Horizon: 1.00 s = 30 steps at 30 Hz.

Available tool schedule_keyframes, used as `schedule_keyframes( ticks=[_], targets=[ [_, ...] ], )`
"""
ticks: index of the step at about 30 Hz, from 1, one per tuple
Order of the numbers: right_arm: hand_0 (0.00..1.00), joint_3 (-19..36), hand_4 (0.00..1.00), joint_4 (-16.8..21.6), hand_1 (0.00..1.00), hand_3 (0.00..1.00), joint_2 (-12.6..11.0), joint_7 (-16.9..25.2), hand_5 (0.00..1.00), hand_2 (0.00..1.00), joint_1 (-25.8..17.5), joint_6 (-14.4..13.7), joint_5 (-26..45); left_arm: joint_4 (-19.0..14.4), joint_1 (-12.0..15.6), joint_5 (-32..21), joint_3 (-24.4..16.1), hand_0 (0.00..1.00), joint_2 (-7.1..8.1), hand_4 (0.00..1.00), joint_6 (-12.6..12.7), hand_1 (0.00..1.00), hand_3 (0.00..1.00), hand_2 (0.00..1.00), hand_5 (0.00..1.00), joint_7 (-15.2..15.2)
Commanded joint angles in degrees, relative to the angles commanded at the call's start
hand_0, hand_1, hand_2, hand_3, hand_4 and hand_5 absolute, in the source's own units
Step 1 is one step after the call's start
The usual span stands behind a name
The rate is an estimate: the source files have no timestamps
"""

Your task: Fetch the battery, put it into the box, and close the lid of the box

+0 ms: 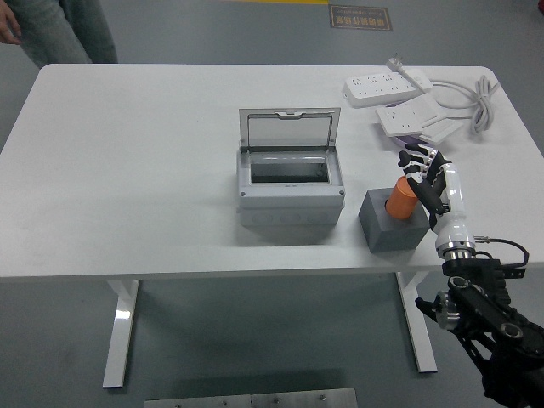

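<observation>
1. White table (127,170) on a grey floor; a person (64,30) stands at its far left corner.
2. One orange cylindrical battery (399,201) sits in one dark grey block holder (393,223), right of the one grey box (289,191).
3. Its long axis tilts up and to the right.
4. Box lid (287,130) stands upright, open.
5. Right hand (429,191), fingers spread, is just beside the battery; whether it is touching cannot be told.
6. Two white power strips (387,85) lie far right.

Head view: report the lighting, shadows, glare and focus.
Head view: even, soft overhead light; the grey plastic box with its clear lid raised and the dark grey holder block cast faint shadows on the white table; mild reflections on the lid, no harsh glare; sharp throughout, with slight blur on the right hand.
</observation>
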Motion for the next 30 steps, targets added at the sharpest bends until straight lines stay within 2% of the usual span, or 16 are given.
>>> schedule_keyframes(
  ticks=[3, 4, 9, 10, 21, 22, 27, 28, 30],
  targets=[
    [0.657, -0.6, 0.797, -0.35, 0.597, 0.645, -0.07, 0.14, 0.506, 0.595, -0.04, -0.05, 0.21, 0.09, -0.08, 0.22, -0.02, 0.596, -0.03, 0.597, 0.17, 0.659, 0.582, 0.592, 0.071, -0.2],
    [0.619, -0.82, 0.795, -0.46, 0.596, 0.643, -0.09, 0.17, 0.498, 0.591, -0.02, -0.08, 0.24, 0.11, -0.1, 0.31, -0.04, 0.595, -0.04, 0.596, 0.22, 0.669, 0.58, 0.592, 0.07, -0.25],
    [0.619, -1.62, 0.795, -0.97, 0.596, 0.643, -0.18, 0.1, 0.498, 0.591, -0.05, -0.17, 0.26, 0.15, -0.15, 0.44, 0.03, 0.595, -0.05, 0.596, 0.27, 0.669, 0.58, 0.592, 0.07, -0.31],
    [0.579, -1.77, 0.693, -1.11, 0.6, 0.635, -0.2, 0.08, 0.307, 0.588, -0.08, -0.18, 0.26, 0.18, -0.16, 0.44, 0.06, 0.594, -0.04, 0.597, 0.28, 0.676, 0.581, 0.593, 0.067, -0.36],
    [0.537, -3.09, 0.664, -2.11, 0.598, 0.63, -0.41, -0.36, 0.281, 0.58, -0.05, -0.69, 0.24, 0.4, -0.27, 0.69, 0.26, 0.592, 0.1, 0.596, 0.38, 0.678, 0.581, 0.594, 0.062, -0.87],
    [0.537, -3.18, 0.634, -2.12, 0.597, 0.63, -0.43, -0.45, 0.236, 0.578, -0.05, -0.79, 0.24, 0.42, -0.28, 0.68, 0.28, 0.592, 0.12, 0.596, 0.4, 0.681, 0.58, 0.596, 0.059, -0.9],
    [0.537, -3.4, 0.634, -2.0, 0.597, 0.63, -0.52, -0.81, 0.236, 0.578, 0.0, -1.05, 0.2, 0.45, -0.3, 0.78, 0.29, 0.592, 0.19, 0.596, 0.36, 0.681, 0.58, 0.596, 0.059, -0.96],
    [0.553, -3.42, 0.608, -2.0, 0.597, 0.63, -0.53, -0.92, 0.198, 0.573, 0.01, -1.02, 0.15, 0.45, -0.32, 0.81, 0.28, 0.592, 0.2, 0.596, 0.35, 0.682, 0.58, 0.596, 0.056, -0.96],
    [0.553, -3.48, 0.608, -2.04, 0.597, 0.63, -0.54, -1.13, 0.198, 0.573, 0.04, -0.95, 0.06, 0.46, -0.38, 0.88, 0.26, 0.592, 0.23, 0.596, 0.37, 0.682, 0.58, 0.596, 0.056, -1.0]
  ],
)
